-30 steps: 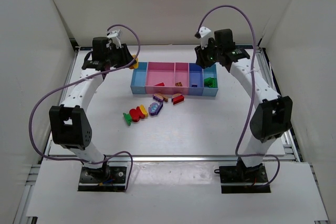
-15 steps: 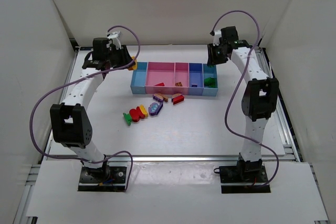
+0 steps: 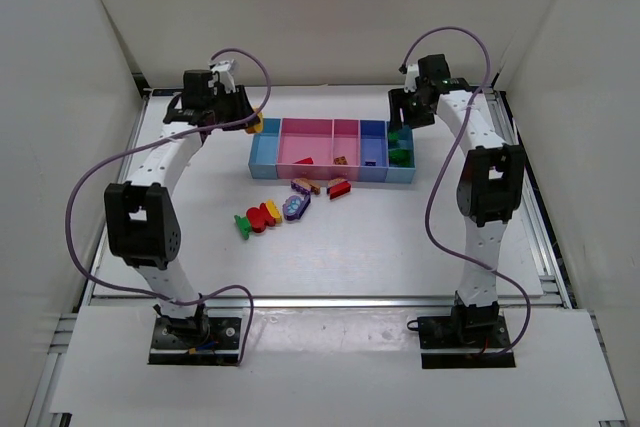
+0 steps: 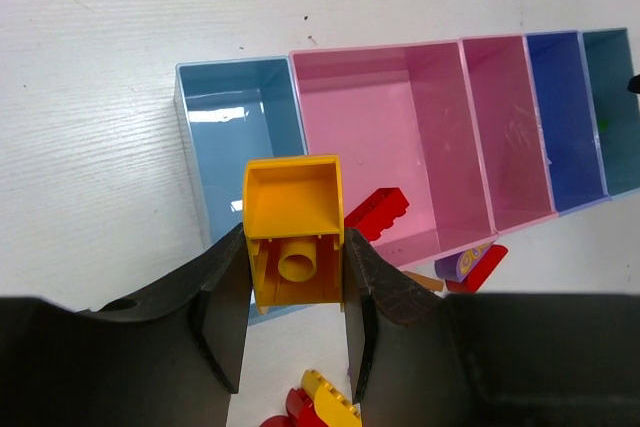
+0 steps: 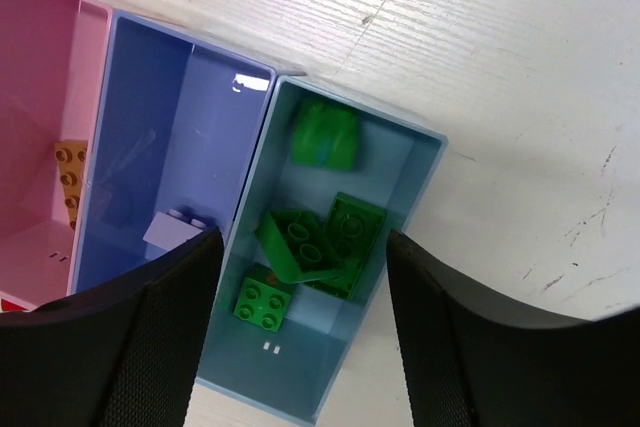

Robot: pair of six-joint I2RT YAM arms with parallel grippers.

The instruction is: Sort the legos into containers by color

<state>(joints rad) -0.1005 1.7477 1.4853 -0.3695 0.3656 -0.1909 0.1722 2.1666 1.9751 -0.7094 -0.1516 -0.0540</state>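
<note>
My left gripper is shut on a yellow lego, held above the far wall of the light blue left end bin; from above, the left gripper hangs at that bin's left corner. My right gripper is open over the light blue right end bin, where several green legos lie. The row of containers also holds a red lego, an orange one and a purple one.
In front of the bins, loose legos lie on the white table: a green, red and yellow cluster, a purple piece, a red one and a purple-orange one. White walls enclose the table.
The right arm has moved down with its gripper staying over the right end bin. The left gripper has shifted slightly right, still holding the yellow lego.
</note>
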